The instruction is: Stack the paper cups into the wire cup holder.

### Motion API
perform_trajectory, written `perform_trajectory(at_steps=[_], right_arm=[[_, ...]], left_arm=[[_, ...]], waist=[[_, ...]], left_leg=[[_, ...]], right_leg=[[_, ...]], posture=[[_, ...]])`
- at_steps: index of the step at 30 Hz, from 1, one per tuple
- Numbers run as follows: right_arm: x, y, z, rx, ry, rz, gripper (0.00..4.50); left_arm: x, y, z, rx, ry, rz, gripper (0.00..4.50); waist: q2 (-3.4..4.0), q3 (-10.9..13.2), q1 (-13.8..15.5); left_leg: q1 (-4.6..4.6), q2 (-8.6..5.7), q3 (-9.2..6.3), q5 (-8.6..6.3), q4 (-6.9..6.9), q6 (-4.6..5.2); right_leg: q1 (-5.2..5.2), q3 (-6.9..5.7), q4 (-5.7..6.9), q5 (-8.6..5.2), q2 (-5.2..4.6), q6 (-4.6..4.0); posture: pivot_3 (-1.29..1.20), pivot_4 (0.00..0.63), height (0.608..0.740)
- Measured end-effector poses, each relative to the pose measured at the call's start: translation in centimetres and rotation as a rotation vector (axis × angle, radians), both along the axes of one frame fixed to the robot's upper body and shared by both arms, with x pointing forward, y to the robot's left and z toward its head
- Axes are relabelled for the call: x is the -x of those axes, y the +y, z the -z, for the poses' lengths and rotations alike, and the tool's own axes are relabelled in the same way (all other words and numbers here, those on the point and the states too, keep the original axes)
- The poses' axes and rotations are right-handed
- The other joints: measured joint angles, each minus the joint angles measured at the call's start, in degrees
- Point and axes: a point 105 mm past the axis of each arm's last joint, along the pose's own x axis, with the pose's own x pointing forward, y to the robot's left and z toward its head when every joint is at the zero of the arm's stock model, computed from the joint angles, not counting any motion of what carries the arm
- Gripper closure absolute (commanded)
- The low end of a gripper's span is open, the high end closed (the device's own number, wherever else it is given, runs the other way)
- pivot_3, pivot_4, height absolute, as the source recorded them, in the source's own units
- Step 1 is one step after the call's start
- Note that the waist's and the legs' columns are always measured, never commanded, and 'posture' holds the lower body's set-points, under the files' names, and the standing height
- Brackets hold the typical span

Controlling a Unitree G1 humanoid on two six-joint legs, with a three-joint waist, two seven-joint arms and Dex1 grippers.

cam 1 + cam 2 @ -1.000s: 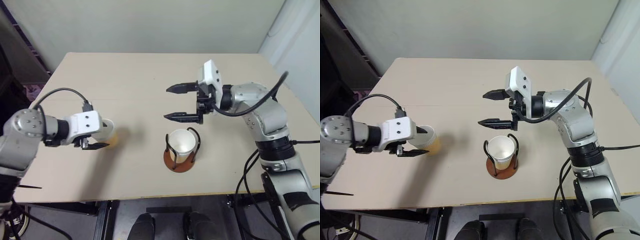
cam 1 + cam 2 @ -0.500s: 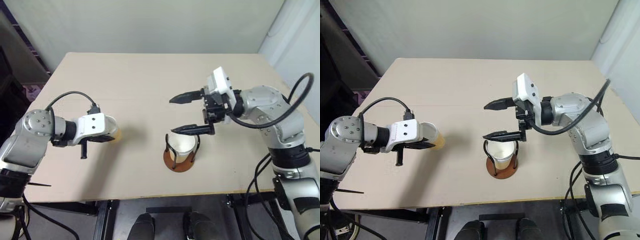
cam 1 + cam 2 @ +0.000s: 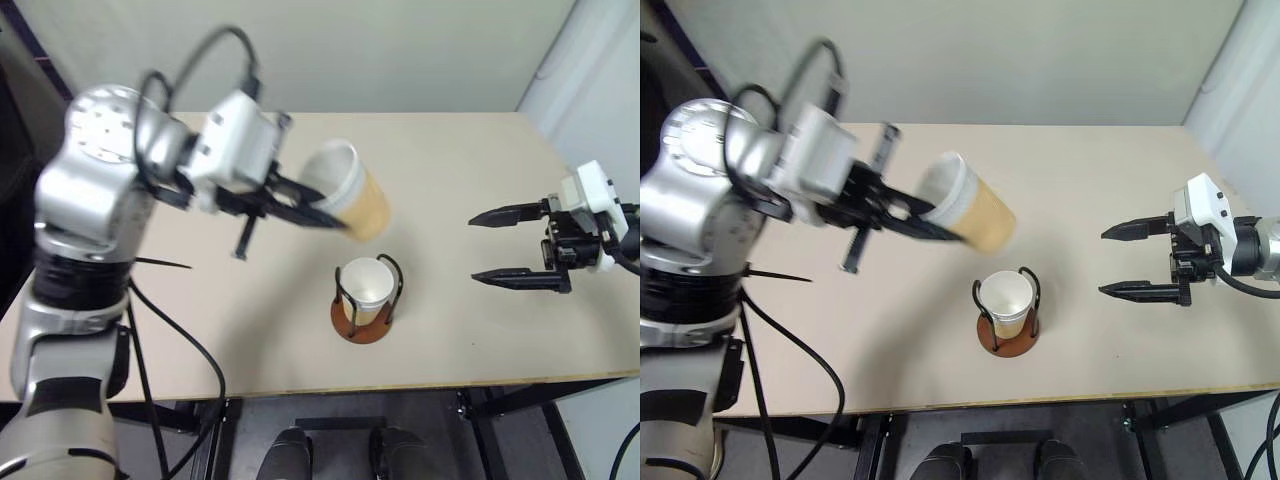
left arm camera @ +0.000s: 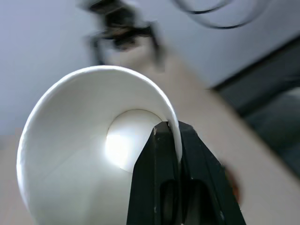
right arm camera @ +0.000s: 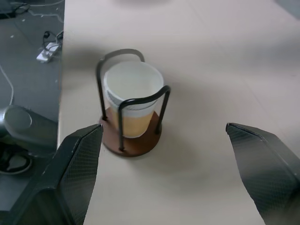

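Note:
My left gripper (image 4: 173, 127) is shut on the rim of a paper cup (image 3: 352, 192), one finger inside and one outside. It holds the cup in the air, tipped on its side, up and to the left of the wire cup holder (image 3: 363, 325). The holder stands near the table's front edge with another paper cup (image 3: 366, 283) upright inside its black arches; the right wrist view shows this holder (image 5: 133, 143) and cup (image 5: 132, 86) too. My right gripper (image 3: 473, 248) hangs open and empty, well right of the holder.
The beige table (image 3: 450, 170) is bare behind the holder and between it and my right gripper. Its front edge (image 3: 420, 378) runs close below the holder. A black cable (image 3: 165, 330) hangs from my left arm at the table's left side.
My left gripper shut on the cup at the left of the table, lifted it and carried it right, tipping it on its side. My open right gripper drew away to the right.

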Motion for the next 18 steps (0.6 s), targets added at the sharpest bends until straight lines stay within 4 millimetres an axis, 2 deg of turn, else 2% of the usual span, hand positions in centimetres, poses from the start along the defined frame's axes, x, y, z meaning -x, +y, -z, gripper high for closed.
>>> perform_trajectory(at_steps=[2,5,9,17,18], right_arm=[[0.4,0.3,-0.2,-0.005,-0.016,-0.001,0.13],[0.6,0.3,-0.2,-0.011,-0.022,0.016,0.13],[0.8,0.7,-0.2,-0.014,-0.029,0.025,0.13],[0.9,0.6,0.1,-0.013,-0.032,0.065,0.13],[0.9,0.5,0.0,-0.014,-0.036,0.07,0.13]], left_arm=[[-0.5,-0.7,1.4,-0.066,-0.01,0.016,4.48],[-1.4,-1.1,2.8,-0.14,-0.038,0.023,4.48],[-2.3,-1.5,3.3,-0.192,-0.086,0.037,4.48],[-2.0,-2.1,4.9,-0.244,-0.107,0.112,4.48],[-1.9,-2.1,5.1,-0.25,-0.106,0.117,4.28]], waist=[[0.03,0.0,-0.3],[0.1,0.0,-0.2],[0.1,0.0,0.1],[0.13,0.0,0.4],[0.13,0.0,0.4]], left_leg=[[0.29,0.07,-0.03,-0.03,0.32,0.05],[0.22,0.08,-0.31,-0.09,0.65,0.21],[0.06,-0.02,-0.28,-0.22,0.75,0.44],[-0.14,-0.04,-0.23,-0.52,0.75,0.67],[-0.16,-0.03,-0.23,-0.55,0.75,0.69]], right_leg=[[0.21,0.16,-0.08,-0.12,0.29,0.2],[0.25,0.29,-0.08,-0.11,0.32,0.37],[0.27,0.4,-0.29,-0.04,0.22,0.49],[0.26,0.38,-0.69,0.07,0.19,0.68],[0.26,0.37,-0.76,0.08,0.2,0.71]], posture=[[0.0,0.15,0.74],[0.0,0.15,0.74],[0.0,0.15,0.74],[0.0,0.15,0.74],[0.0,0.15,0.74]])
